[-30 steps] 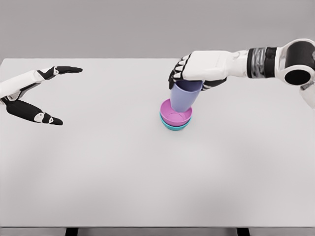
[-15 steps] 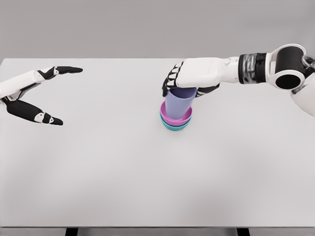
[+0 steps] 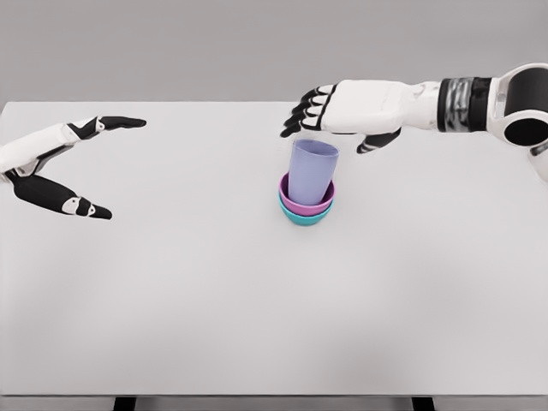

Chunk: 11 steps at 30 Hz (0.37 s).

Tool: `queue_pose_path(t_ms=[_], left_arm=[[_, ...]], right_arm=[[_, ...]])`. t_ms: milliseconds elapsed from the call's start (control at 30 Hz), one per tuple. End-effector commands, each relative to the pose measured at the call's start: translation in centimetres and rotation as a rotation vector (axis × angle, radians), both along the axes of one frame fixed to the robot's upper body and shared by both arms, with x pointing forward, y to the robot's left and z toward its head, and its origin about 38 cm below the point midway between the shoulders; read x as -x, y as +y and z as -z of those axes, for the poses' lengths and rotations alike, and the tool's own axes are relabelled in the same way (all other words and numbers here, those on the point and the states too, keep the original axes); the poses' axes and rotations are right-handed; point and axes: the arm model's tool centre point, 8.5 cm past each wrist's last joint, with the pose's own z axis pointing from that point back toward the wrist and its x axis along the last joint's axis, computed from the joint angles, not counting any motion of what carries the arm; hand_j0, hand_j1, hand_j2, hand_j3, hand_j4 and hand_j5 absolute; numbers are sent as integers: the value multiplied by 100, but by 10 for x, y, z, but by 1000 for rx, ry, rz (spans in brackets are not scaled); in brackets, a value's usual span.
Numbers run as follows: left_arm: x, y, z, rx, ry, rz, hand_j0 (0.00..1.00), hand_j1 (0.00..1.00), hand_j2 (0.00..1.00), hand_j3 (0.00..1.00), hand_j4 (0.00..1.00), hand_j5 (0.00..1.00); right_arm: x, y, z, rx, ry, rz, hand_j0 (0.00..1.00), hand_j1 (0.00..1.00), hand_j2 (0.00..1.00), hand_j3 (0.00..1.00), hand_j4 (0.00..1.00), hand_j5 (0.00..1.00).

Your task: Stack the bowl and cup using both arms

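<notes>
Now the lavender cup [image 3: 310, 171] stands upright inside the pink bowl [image 3: 306, 200], which itself sits nested in a teal bowl [image 3: 304, 217], so the three form one stack a little right of the middle of the white table [image 3: 257, 308], toward its far half. The cup's rim is open to the view and nothing touches it; its base is hidden down in the pink bowl, whose rim shows around it, and the teal bowl shows only as a thin crescent beneath. The right hand [image 3: 342, 110] hovers above and slightly behind the cup, palm down, its arm reaching in from the picture's right edge; its dark-tipped fingers [image 3: 300, 120] are spread and loose, holding nothing, with a clear gap between them and the cup's rim, and the thumb [image 3: 377, 142] hangs down to the right of the cup, apart from it. The left hand [image 3: 60, 163] rests at the far left of the table, well apart from the stack, its arm coming in from the left edge; it too is spread wide and holds nothing, with one finger [image 3: 120, 123] pointing right along the far side and the thumb [image 3: 64, 199] angled toward the near side. Behind the table is a plain grey backdrop [image 3: 171, 43], and two dark legs [image 3: 125, 403] show under the table's near edge
</notes>
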Motion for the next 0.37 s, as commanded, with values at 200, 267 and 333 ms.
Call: queue_pose_path(t_ms=[200,267,333], left_arm=[[1,0,-1,8,2,2,100,100,100,100,100,100],[1,0,0,7,5,1,100,100,100,100,100,100],[1,0,0,7,6,0,100,100,100,100,100,100]], right_arm=[[14,-175,-1,-56,63,391,100,100,100,100,100,100],[11,-188,7,-57,88,432,100,100,100,100,100,100],[12,-188,10,-56,94,434,100,100,100,100,100,100]])
